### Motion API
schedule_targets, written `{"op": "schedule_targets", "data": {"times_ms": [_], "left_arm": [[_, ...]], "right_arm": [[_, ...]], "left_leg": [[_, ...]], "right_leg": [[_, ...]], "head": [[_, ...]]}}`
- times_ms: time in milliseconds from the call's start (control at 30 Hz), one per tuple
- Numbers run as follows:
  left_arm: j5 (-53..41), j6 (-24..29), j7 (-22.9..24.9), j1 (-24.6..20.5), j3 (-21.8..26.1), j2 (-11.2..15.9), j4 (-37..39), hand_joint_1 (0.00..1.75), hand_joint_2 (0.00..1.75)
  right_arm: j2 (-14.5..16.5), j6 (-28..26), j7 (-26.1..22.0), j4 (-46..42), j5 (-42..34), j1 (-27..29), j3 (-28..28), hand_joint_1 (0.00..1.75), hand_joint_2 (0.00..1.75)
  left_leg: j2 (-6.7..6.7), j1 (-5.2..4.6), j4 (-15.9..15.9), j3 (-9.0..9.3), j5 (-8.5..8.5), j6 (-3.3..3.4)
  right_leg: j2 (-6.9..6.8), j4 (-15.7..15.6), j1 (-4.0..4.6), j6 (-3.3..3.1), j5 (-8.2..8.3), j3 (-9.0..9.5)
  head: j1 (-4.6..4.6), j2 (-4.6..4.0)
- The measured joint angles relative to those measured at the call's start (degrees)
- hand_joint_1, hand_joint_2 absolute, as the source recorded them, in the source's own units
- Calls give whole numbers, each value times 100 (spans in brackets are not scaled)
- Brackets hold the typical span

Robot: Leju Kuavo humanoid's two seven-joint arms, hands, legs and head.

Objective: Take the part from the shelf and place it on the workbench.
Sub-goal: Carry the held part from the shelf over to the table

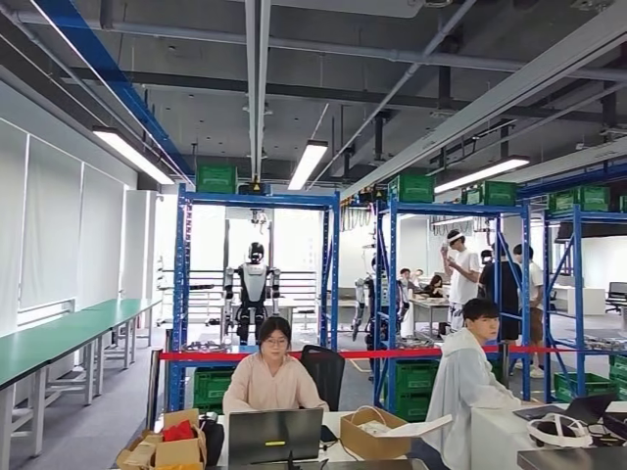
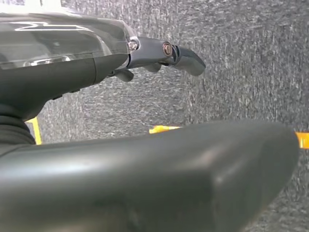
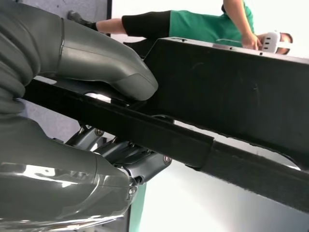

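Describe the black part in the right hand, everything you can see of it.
In the right wrist view the part is a long, flat, black piece with a matte surface and straight edges: a broad panel, with a narrower bar running along one side that seems to belong to it. The bar shows a step partway along. The right hand holds it, the thick grey thumb lying across one face and the darker fingers on the opposite side. Its far end runs out of the picture, so its full shape cannot be told.
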Motion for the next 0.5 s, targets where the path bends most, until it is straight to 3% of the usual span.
{"op": "schedule_targets", "data": {"times_ms": [33,67,167,233,333,400,500], "left_arm": [[-1,0,1,13,1,7,0,0,175],[-1,0,2,22,1,8,0,0,175],[-4,0,1,24,1,10,0,0,175],[-4,0,-1,19,1,10,0,0,175],[-4,0,-3,29,1,11,0,0,175],[-4,-1,-15,23,1,13,0,0,175],[-9,-2,-34,4,1,19,0,0,175]], "right_arm": [[0,0,1,3,0,13,0,175,175],[0,0,1,7,1,25,0,175,175],[-1,0,2,13,0,35,0,175,175],[0,1,5,19,2,29,1,175,175],[1,2,9,20,2,20,1,175,175],[2,2,11,17,-1,-7,1,175,175],[2,2,15,25,-2,-22,2,175,175]], "left_leg": [[1,6,130,-154,-25,-20],[2,17,79,-219,69,-40],[10,50,-792,-42,772,-107],[19,24,-1093,26,929,-44],[18,-1,-1110,61,884,102],[13,15,-1130,134,848,156],[12,11,-1141,220,760,194]], "right_leg": [[8,1,-3,4,-42,45],[16,3,-9,15,-87,100],[20,59,-33,99,-271,286],[19,124,-31,179,-384,319],[18,192,-38,272,-463,330],[12,536,-63,332,-545,162],[7,1573,-106,397,-868,-518]], "head": [[0,0],[0,0],[-1,0],[-1,0],[0,1],[1,2],[0,1]]}}
